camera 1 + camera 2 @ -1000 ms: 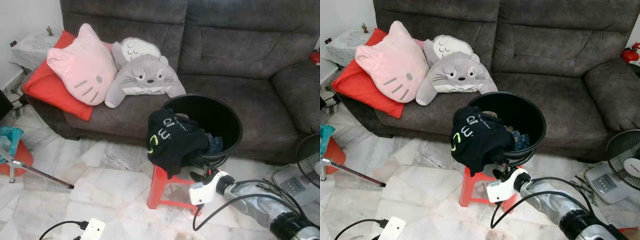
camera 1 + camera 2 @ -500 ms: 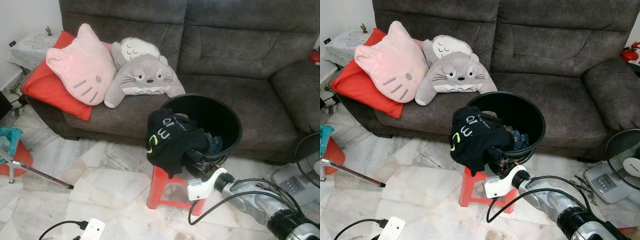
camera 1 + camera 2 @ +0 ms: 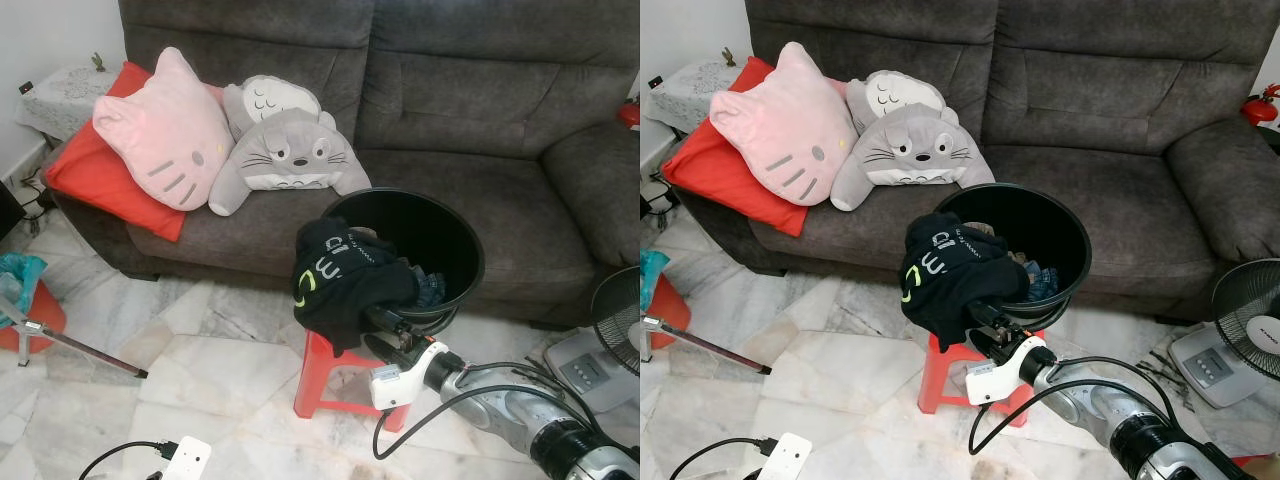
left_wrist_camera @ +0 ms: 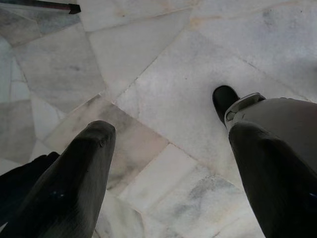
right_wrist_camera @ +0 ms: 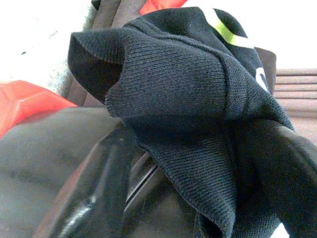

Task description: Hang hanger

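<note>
A black garment [image 3: 340, 280] with a green and white print hangs over the rim of a black bucket [image 3: 470, 250], which stands on a red stool [image 3: 325, 375]. My right gripper [image 3: 388, 332] reaches in low at the garment's hanging edge, just under the bucket. In the right wrist view its fingers [image 5: 94, 198] stand open on either side of a fold of the black cloth [image 5: 188, 99]. My left gripper [image 4: 168, 188] hangs idle and open above the marble floor. More clothes [image 3: 430, 290] lie inside the bucket.
A grey sofa [image 3: 480, 120] stands behind the bucket with a pink cat cushion [image 3: 165, 135], a grey cushion [image 3: 285, 150] and a red cushion [image 3: 90, 175]. A fan [image 3: 615, 320] is at the right. A tripod leg [image 3: 80, 345] lies on the floor at the left.
My right gripper has moved only slightly, staying at the garment's lower edge. The garment and bucket have stayed put.
</note>
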Controlling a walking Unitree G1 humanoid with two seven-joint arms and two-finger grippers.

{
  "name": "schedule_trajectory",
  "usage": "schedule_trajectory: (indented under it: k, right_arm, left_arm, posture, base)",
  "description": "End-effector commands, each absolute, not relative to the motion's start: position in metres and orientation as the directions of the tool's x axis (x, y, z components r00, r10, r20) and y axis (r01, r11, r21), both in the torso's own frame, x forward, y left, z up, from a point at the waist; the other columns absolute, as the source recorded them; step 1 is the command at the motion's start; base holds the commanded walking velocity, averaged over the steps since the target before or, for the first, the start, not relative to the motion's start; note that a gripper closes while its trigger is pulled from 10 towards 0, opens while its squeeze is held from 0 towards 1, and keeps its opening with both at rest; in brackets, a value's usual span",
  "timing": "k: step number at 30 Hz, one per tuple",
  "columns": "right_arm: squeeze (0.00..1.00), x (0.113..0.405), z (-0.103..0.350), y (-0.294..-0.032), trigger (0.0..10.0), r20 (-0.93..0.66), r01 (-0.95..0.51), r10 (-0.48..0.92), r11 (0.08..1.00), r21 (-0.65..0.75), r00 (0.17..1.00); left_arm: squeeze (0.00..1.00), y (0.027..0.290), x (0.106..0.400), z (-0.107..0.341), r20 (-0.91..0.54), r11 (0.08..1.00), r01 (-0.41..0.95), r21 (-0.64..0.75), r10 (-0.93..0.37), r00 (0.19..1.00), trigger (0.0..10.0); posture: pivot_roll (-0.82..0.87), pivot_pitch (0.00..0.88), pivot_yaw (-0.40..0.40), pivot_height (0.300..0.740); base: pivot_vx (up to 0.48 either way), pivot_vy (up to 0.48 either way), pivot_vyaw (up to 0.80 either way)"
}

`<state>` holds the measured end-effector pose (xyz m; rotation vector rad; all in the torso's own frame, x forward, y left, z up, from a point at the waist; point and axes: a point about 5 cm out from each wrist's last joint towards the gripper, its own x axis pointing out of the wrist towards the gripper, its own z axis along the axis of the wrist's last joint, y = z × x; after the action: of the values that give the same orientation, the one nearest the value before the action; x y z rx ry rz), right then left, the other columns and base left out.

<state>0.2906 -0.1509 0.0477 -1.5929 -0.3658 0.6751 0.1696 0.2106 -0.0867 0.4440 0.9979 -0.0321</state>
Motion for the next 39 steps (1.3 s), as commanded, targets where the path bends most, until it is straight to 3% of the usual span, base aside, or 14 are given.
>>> schedule_trajectory:
  k: [1,6,7,8,19,29,39]
  right_arm:
    - [0.00,0.292,0.049,-0.151,0.0,-0.205,-0.150,0.597,-0.141,-0.979,0.775]
    - [0.00,0.298,0.050,-0.156,0.0,-0.189,-0.129,0.556,-0.145,-0.981,0.809]
    - [0.00,0.299,0.050,-0.158,4.2,-0.197,-0.136,0.544,-0.151,-0.979,0.815]
    - [0.00,0.300,0.050,-0.159,10.0,-0.197,-0.136,0.537,-0.152,-0.979,0.820]
    - [0.00,0.304,0.045,-0.163,10.0,-0.257,-0.170,0.503,-0.212,-0.962,0.825]
    - [0.00,0.292,0.026,-0.160,10.0,-0.447,-0.363,0.519,-0.261,-0.894,0.728]
    - [0.00,0.299,0.034,-0.162,10.0,-0.419,-0.299,0.512,-0.302,-0.905,0.750]
  left_arm:
    - [0.00,0.209,0.165,-0.089,-0.822,0.906,0.235,0.352,0.179,0.540,10.0]
    - [0.00,0.209,0.165,-0.089,-0.821,0.908,0.227,0.353,0.183,0.541,10.0]
    - [0.00,0.209,0.165,-0.089,-0.820,0.908,0.226,0.353,0.184,0.542,10.0]
    - [0.00,0.209,0.165,-0.089,-0.820,0.908,0.226,0.353,0.184,0.542,10.0]
    - [0.00,0.211,0.165,-0.089,-0.818,0.907,0.221,0.358,0.191,0.542,10.0]
    - [0.00,0.211,0.165,-0.089,-0.819,0.908,0.217,0.357,0.193,0.541,10.0]
    - [0.00,0.210,0.168,-0.087,-0.812,0.907,0.215,0.362,0.194,0.550,10.0]
  posture:
    - [0.05,0.059,-0.037,0.736]
    - [0.05,0.061,-0.038,0.736]
    - [0.05,0.067,-0.038,0.736]
    - [0.05,0.067,-0.038,0.736]
    - [0.05,0.071,-0.040,0.736]
    - [0.06,0.063,-0.042,0.736]
    - [0.05,0.054,-0.042,0.736]
  base:
    - [0.000,0.000,0.00]
    - [0.000,0.000,0.00]
    - [0.000,0.000,0.00]
    - [0.000,0.000,0.00]
    - [0.000,0.000,0.00]
    - [0.000,0.000,0.00]
    - [0.000,0.000,0.00]
